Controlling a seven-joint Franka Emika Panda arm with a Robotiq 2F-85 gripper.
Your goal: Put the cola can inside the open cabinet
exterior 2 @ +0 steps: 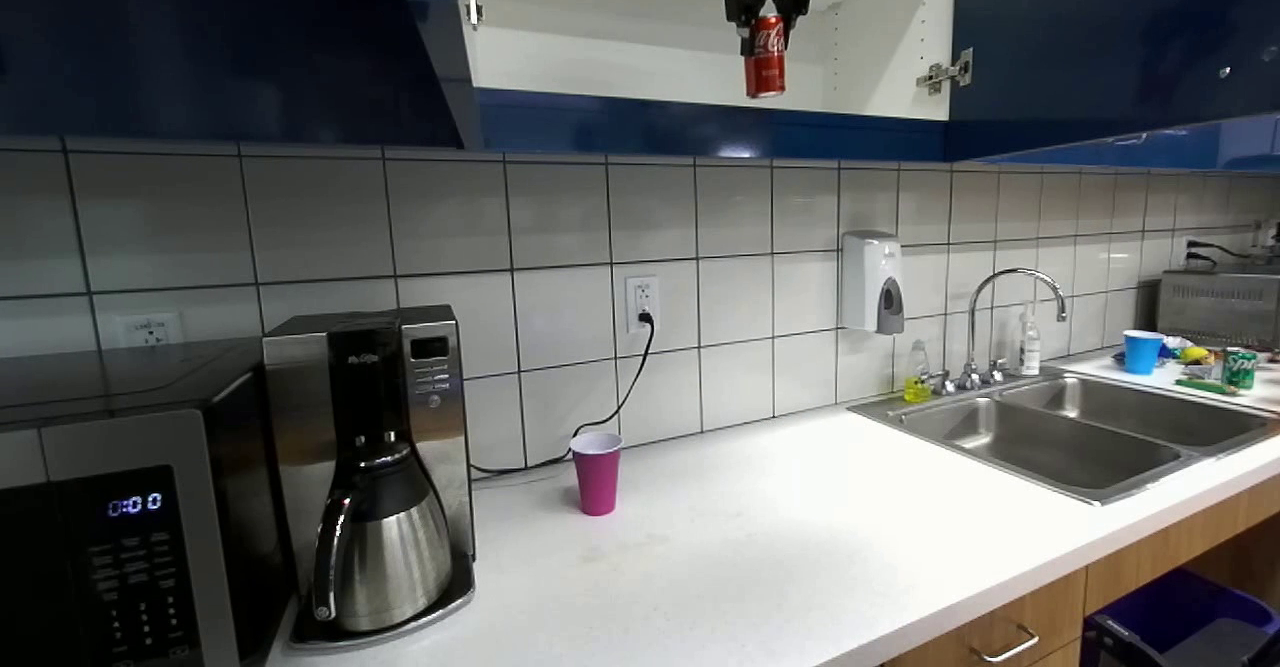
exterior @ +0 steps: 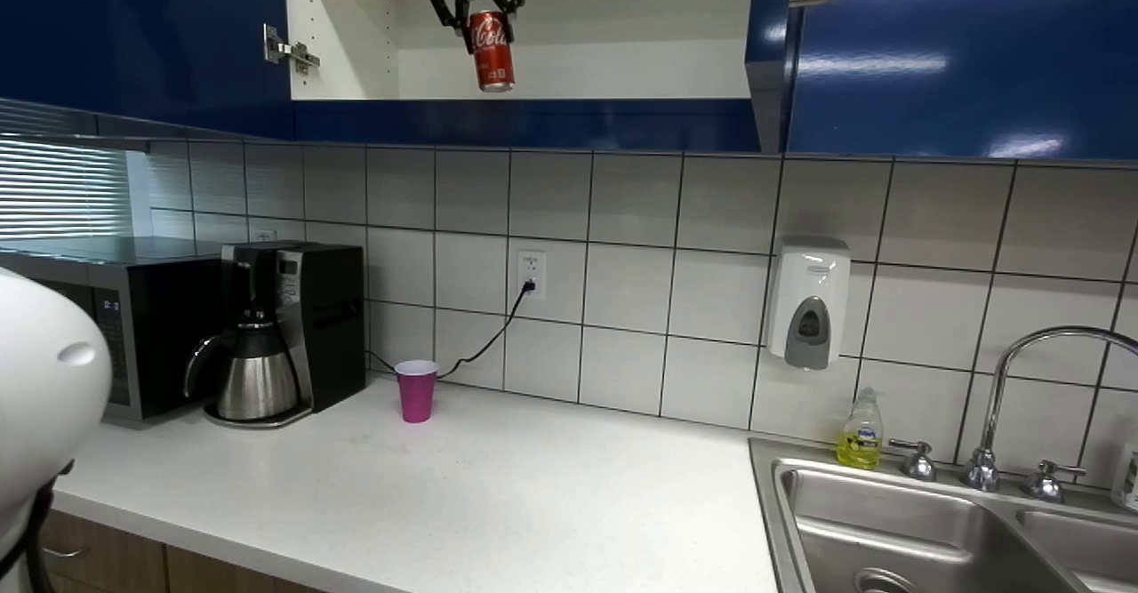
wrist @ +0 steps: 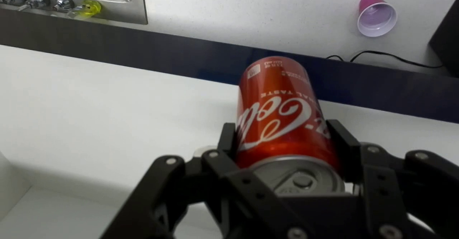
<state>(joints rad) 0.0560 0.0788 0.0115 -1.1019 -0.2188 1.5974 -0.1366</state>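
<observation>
A Coca-Cola can hangs base down and slightly tilted, framed by the pale interior of an open blue wall cabinet in both exterior views, its sides pinched between a robot's black fingers. Whether the base lies past the cabinet's front edge cannot be told from these angles. The wrist view shows the hold on opposite sides of the upper body, near the silver top, a sound choice that leaves the base free to land first. The glossy metal is likely slippery; its thin wall should be stiff if the can is full and sealed, quick to dent if empty. The contents, and so the weight, do not show. A firm, even squeeze should serve, with the can brought upright at release lest it topple. Below the cabinet, a magenta cup stands on the worktop.
</observation>
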